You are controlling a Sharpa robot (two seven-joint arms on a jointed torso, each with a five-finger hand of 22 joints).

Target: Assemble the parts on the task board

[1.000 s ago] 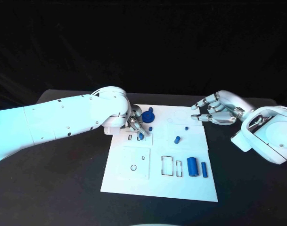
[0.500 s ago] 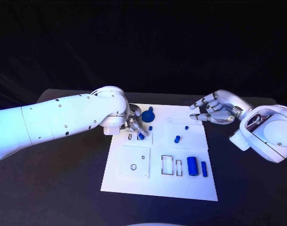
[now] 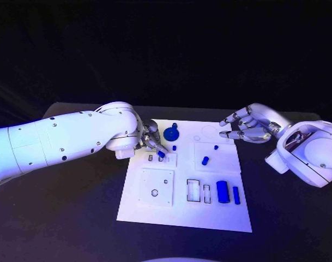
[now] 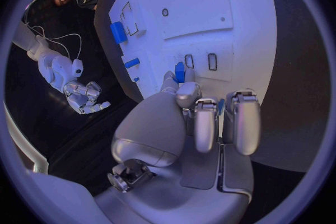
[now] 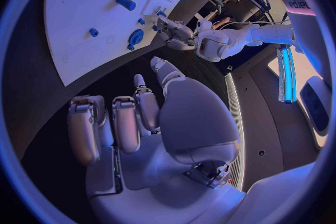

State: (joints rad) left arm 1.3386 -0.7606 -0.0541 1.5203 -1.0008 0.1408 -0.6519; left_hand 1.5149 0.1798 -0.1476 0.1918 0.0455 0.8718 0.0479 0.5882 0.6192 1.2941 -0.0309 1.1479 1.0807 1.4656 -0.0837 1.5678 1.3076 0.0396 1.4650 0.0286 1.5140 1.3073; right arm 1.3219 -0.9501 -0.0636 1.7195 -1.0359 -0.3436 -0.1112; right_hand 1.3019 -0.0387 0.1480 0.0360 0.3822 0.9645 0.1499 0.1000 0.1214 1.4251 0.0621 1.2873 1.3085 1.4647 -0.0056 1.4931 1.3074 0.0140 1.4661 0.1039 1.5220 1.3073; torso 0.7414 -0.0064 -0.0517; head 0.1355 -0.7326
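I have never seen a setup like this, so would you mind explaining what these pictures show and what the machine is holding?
This is a robot with two white arms, each ending in a silver hand. One picture looks down from its head; the two round ones come from cameras at each wrist, behind that hand. On the black table lies a white task board with outlined slots and small blue parts: a round part near the far edge, a short peg in the middle, and a thick cylinder beside a thin bar. The left hand pinches a small blue part at its fingertips, right by a pair of slots. The right hand hovers beside the board, fingers apart, holding nothing.
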